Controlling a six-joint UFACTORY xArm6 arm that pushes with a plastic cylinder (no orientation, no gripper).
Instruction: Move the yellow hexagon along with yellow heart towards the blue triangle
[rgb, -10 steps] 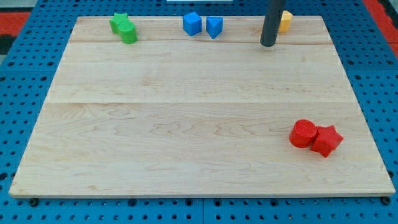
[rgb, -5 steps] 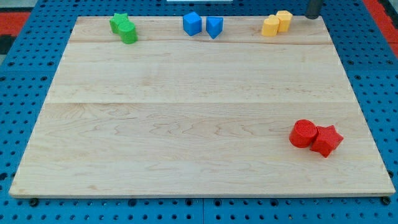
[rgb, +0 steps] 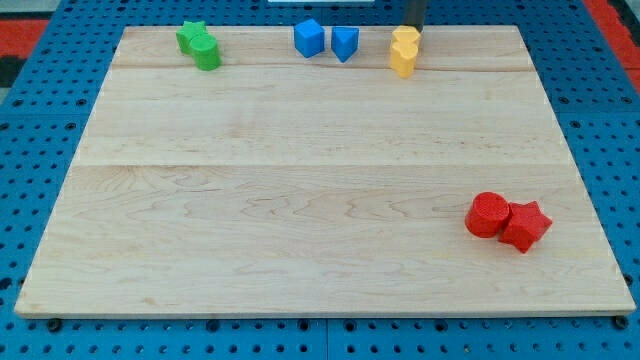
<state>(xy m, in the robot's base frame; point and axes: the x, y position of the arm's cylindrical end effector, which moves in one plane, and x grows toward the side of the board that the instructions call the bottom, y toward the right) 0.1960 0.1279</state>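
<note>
My tip (rgb: 414, 27) stands at the view's top edge, touching the upper right side of the top yellow block (rgb: 406, 40); it is a plain rod with no jaws to open or close, so it grips nothing. The second yellow block (rgb: 402, 61) sits just below the first, touching it; I cannot tell which of the two is the hexagon and which the heart. To the left of my tip, near the yellow pair, lies the blue triangle (rgb: 345, 43); the blue cube (rgb: 309, 38) sits just beside it, further left. Well to the left are two green blocks (rgb: 199, 44), touching each other. Far below my tip and to the right, the red cylinder (rgb: 488, 214) touches the red star (rgb: 526, 226); all rest on the wooden board (rgb: 300, 200).
</note>
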